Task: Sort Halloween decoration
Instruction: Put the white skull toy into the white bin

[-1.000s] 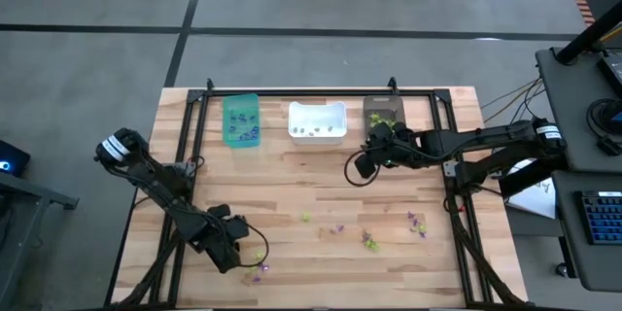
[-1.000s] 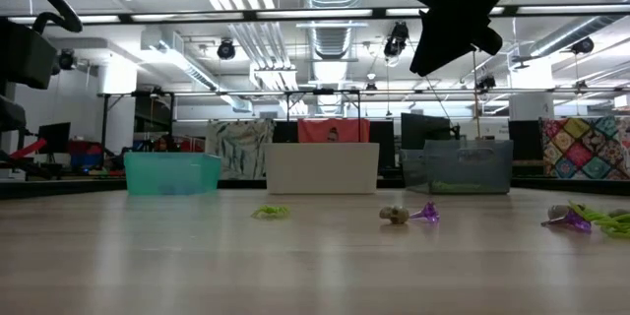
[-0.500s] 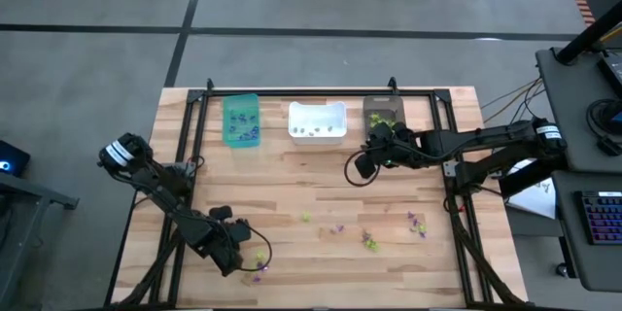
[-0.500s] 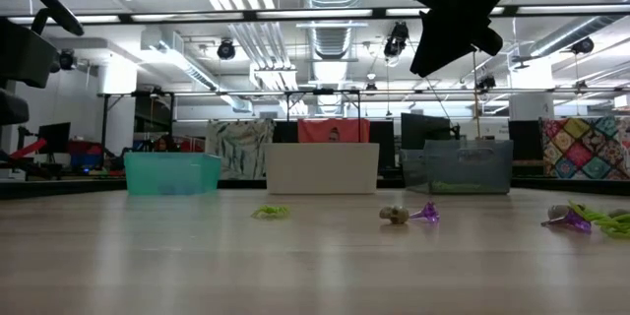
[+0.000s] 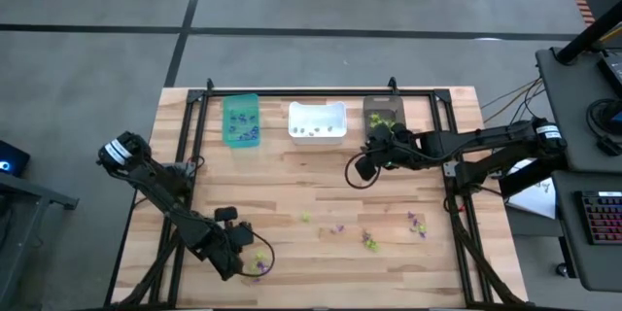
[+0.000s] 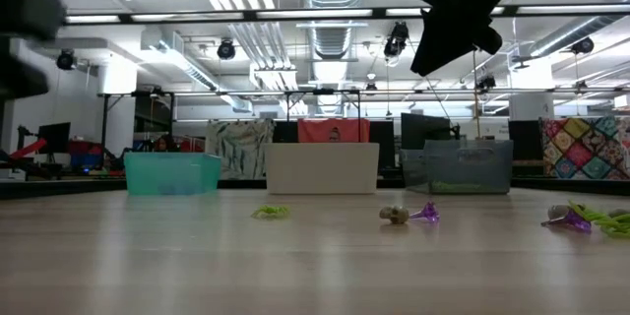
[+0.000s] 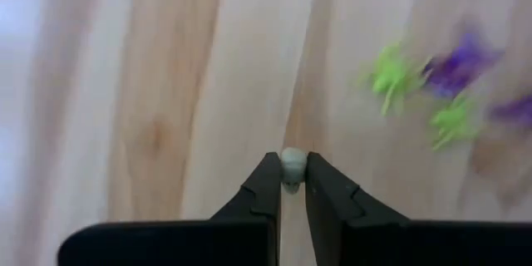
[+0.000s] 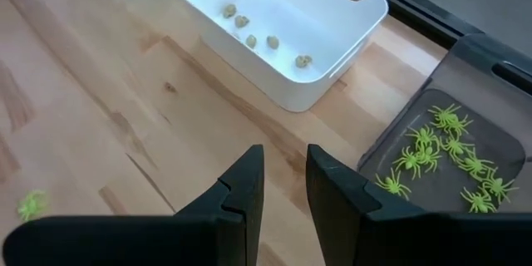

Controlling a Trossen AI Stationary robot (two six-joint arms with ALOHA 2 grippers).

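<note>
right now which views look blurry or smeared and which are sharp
Left wrist view: the pale trinket pinched in the left gripper is sharp, while the green and purple trinkets beyond it and the wood grain are smeared. Right wrist view: crisp, with the white bin and green spiders clear. Low view: a dark blurred shape at upper left.

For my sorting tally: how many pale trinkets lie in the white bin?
5, all in the white bin: four pale trinkets in a row along its floor, one apart nearer its end. None seems hidden.
</note>
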